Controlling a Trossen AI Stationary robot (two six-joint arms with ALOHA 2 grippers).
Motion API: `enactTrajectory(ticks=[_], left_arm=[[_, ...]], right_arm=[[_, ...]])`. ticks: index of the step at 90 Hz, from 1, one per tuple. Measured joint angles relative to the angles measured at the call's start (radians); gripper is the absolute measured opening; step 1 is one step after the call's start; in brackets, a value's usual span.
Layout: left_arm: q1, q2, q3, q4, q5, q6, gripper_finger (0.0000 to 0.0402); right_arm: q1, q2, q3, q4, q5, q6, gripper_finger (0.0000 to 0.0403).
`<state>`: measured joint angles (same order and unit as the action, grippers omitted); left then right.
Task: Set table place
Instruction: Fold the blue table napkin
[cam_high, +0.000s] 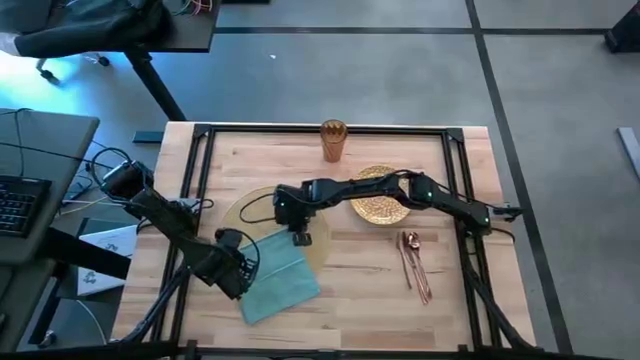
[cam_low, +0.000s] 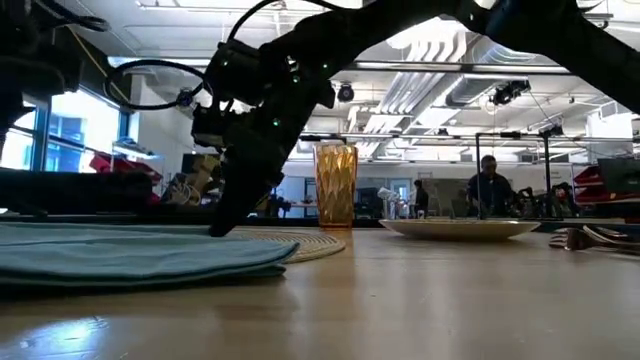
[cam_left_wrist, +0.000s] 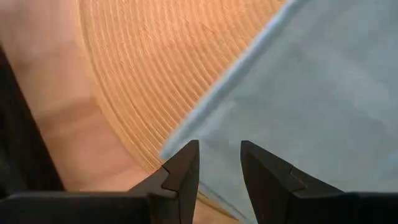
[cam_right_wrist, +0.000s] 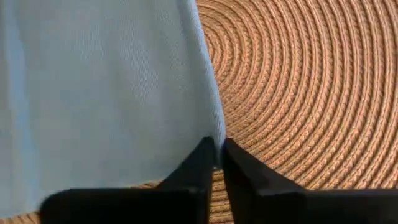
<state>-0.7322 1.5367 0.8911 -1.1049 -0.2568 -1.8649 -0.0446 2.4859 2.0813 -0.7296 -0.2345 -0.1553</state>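
Observation:
A teal napkin (cam_high: 280, 277) lies flat, its far part on the round pale-gold placemat (cam_high: 262, 208) and its near part on the wooden table (cam_high: 360, 275). My right gripper (cam_high: 300, 236) reaches across from the right and is shut on the napkin's far right edge (cam_right_wrist: 214, 134). My left gripper (cam_high: 236, 266) stands open at the napkin's left side, its fingers (cam_left_wrist: 186, 163) on either side of the cloth (cam_left_wrist: 311, 93) near a corner. The glittery gold plate (cam_high: 378, 200), amber cup (cam_high: 333, 140) and cutlery (cam_high: 415, 265) lie apart on the table. My right gripper pinches the napkin's edge (cam_right_wrist: 216, 127) between its two fingers, near the far right corner. The fingers (cam_low: 222, 222) come slanting down from the table's right. The napkin (cam_low: 130, 255) lies flat and slack on the placemat (cam_low: 305, 241) and the table.
The plate (cam_low: 460, 228) sits under my right arm, right of the placemat. The cup (cam_low: 335, 185) stands near the far rail. Spoon, knife and fork (cam_low: 590, 238) lie at the near right. A black rail frame (cam_high: 200, 130) runs around the table top.

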Motion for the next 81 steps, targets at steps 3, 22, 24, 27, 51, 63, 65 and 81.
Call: enactTrajectory(ticks=[3,22,24,27,51,63,65,81], left_arm=[[0.000,-0.002,-0.009,0.001,-0.011,0.021,0.0102],[-0.003,-0.045,-0.105,0.074,-0.049,0.062,0.0102],[-0.003,-0.052,-0.117,0.087,-0.048,0.060,0.0102],[-0.003,-0.061,-0.133,0.103,-0.047,0.053,0.0102],[-0.003,-0.125,-0.258,0.286,-0.078,0.049,0.0102],[-0.003,-0.132,-0.284,0.391,-0.141,0.133,0.0101],[-0.003,-0.132,-0.284,0.398,-0.148,0.147,0.0101],[-0.003,-0.132,-0.284,0.444,-0.181,0.242,0.0071]], right_arm=[[-0.002,0.000,0.020,-0.030,0.003,0.012,0.0006],[-0.008,-0.008,0.153,-0.160,0.007,-0.007,0.0000],[-0.008,-0.008,0.165,-0.172,0.007,-0.007,0.0000],[-0.008,-0.008,0.181,-0.193,0.006,-0.007,0.0000],[-0.005,-0.008,0.270,-0.338,-0.011,-0.067,0.0000],[-0.006,-0.026,0.267,-0.373,-0.012,-0.095,0.0000],[-0.006,-0.027,0.271,-0.381,-0.012,-0.097,0.0000],[-0.006,-0.075,0.267,-0.399,-0.009,-0.113,0.0000]])
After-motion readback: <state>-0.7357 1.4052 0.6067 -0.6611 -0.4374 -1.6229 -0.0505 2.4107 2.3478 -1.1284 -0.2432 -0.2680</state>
